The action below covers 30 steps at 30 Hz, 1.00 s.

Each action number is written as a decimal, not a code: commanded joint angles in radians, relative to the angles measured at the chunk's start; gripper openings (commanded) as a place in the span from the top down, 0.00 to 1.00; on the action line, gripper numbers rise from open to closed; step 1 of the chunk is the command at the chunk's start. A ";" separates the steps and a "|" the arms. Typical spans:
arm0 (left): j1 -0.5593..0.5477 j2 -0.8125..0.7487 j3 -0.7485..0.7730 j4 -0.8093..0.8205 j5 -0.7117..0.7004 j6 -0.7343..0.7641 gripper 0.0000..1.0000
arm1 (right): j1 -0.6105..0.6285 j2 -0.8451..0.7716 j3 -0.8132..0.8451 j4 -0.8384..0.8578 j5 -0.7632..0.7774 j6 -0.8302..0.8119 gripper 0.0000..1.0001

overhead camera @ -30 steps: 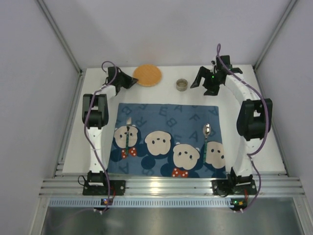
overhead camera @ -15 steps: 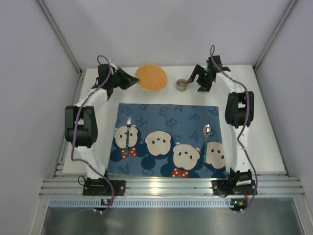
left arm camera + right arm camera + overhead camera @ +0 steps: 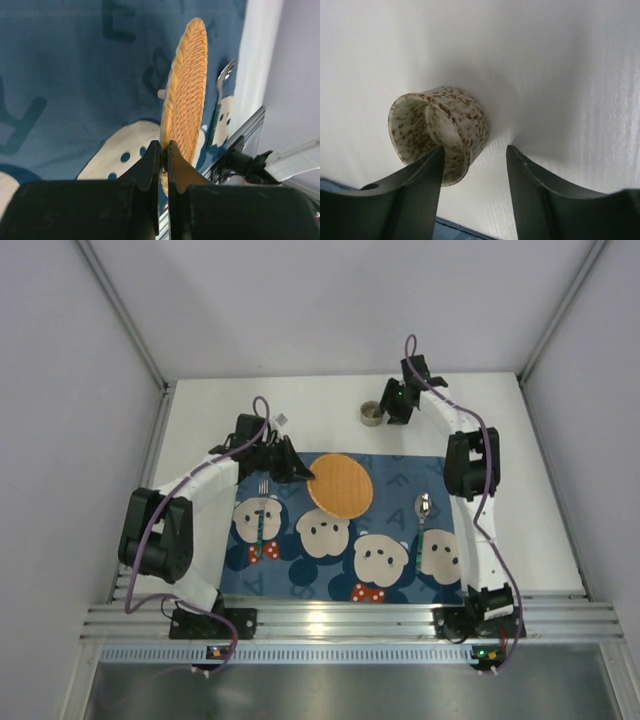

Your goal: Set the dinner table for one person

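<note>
The dinner table is the white top under everything. The blue bear placemat lies on its middle, reaching toward the near edge.

Left part of the mat: fork lying flat, tines toward the far edge, so the left-of-plate slot looks filled.

The left gripper reaches in from the table's left edge over the mat's far-left part. In the wrist view its jaws are pinched almost together on the rim of the woven plate, so we call it clamped on that rim. A rim pinch makes sense because the disc is thin and flat, with no other handle. From above the plate sits over the mat's middle, nearer the far edge, between fork and spoon. It is held clear of the mat. We judge this step as placing the plate in the centre slot, not yet released.

Right part of the mat: spoon, bowl toward the far edge, apart from the plate.

Off the mat, on bare table near the far edge and right of centre: speckled cup, seemingly upright from above. The right gripper is just beside it. The wrist view shows its jaws wide apart and holding nothing, with the cup ahead of them and nearer one finger than the other. We judge it is lining up to straddle the cup's rim, and the off-centre approach could nudge it.
</note>
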 commanded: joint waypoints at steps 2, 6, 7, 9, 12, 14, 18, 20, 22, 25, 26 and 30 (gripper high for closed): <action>-0.040 -0.026 -0.011 -0.176 -0.076 0.122 1.00 | 0.019 0.038 0.088 -0.058 0.122 -0.036 0.53; -0.057 0.001 -0.048 -0.205 -0.076 0.150 1.00 | 0.029 0.050 0.105 -0.071 0.151 -0.039 0.84; -0.067 0.005 -0.056 -0.216 -0.078 0.156 1.00 | 0.031 0.056 0.108 -0.071 0.154 -0.039 0.86; -0.081 0.017 -0.050 -0.233 -0.082 0.182 1.00 | 0.031 0.062 0.119 -0.074 0.154 -0.039 0.95; -0.104 0.037 -0.039 -0.271 -0.081 0.212 1.00 | 0.031 0.065 0.120 -0.074 0.153 -0.043 1.00; -0.111 0.066 -0.036 -0.299 -0.068 0.226 1.00 | 0.029 0.053 0.117 -0.072 0.142 -0.053 1.00; -0.124 0.110 -0.028 -0.353 -0.091 0.255 1.00 | 0.029 -0.025 0.071 -0.063 0.125 -0.080 1.00; -0.127 0.133 -0.022 -0.367 -0.095 0.263 1.00 | 0.031 -0.103 -0.001 -0.052 0.118 -0.082 1.00; -0.129 0.149 -0.015 -0.383 -0.110 0.271 1.00 | 0.034 -0.186 -0.054 -0.052 0.108 -0.079 1.00; -0.129 0.181 0.004 -0.412 -0.134 0.274 1.00 | 0.039 -0.321 -0.198 -0.045 0.116 -0.082 1.00; -0.129 0.192 0.011 -0.428 -0.140 0.275 1.00 | 0.040 -0.353 -0.278 -0.034 0.127 -0.086 1.00; -0.130 0.247 0.039 -0.483 -0.199 0.277 0.76 | 0.048 -0.504 -0.459 -0.009 0.153 -0.106 1.00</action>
